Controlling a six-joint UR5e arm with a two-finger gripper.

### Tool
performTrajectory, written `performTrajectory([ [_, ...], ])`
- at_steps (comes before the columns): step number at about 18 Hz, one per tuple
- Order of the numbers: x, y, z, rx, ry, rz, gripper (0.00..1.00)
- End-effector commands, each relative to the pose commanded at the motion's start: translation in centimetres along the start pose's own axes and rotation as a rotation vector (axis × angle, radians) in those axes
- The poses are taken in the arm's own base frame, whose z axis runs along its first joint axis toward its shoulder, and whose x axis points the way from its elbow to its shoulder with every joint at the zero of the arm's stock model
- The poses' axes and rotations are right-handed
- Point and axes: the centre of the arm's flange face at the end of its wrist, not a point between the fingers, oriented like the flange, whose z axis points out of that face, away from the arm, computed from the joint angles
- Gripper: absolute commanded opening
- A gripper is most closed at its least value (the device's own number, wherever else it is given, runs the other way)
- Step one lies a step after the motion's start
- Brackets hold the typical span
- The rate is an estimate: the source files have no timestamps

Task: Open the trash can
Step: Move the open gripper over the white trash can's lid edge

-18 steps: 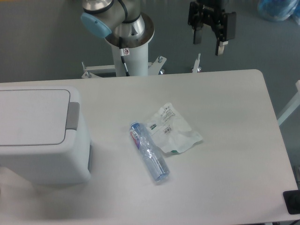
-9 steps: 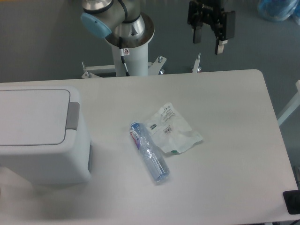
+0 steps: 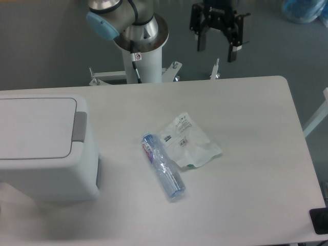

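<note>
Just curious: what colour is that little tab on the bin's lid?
Grey, on the white trash can; the fixed camera shows the tab clearly.

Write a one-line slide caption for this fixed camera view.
Open gripper above table's far edge; closed white trash can left, bottle and wrapper centre.

Pretty even, soft overhead light here, kind of cool and washed out. The white surface [image 3: 246, 205] is bright but not blown, no real hot spots. Shadows are faint: a soft one beside the trash can [image 3: 46, 148] on its right and front, and a thin one under the bottle [image 3: 163, 166]. Whole frame is slightly soft and low-res, and print on the plastic wrapper [image 3: 190, 141] is unreadable.
</note>
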Motion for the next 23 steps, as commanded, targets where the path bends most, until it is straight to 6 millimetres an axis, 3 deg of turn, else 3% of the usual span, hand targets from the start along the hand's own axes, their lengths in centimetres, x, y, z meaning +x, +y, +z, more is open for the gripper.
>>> performTrajectory([
  [6,1.7,-5.5,1.7,0.073,-0.03,-0.222,1.0],
  [14,4.6,-11.0,5.2,0.127,0.03,-0.406,1.0],
  [23,6.7,-14.5,7.9,0.131,0.101,-0.567,1.0],
])
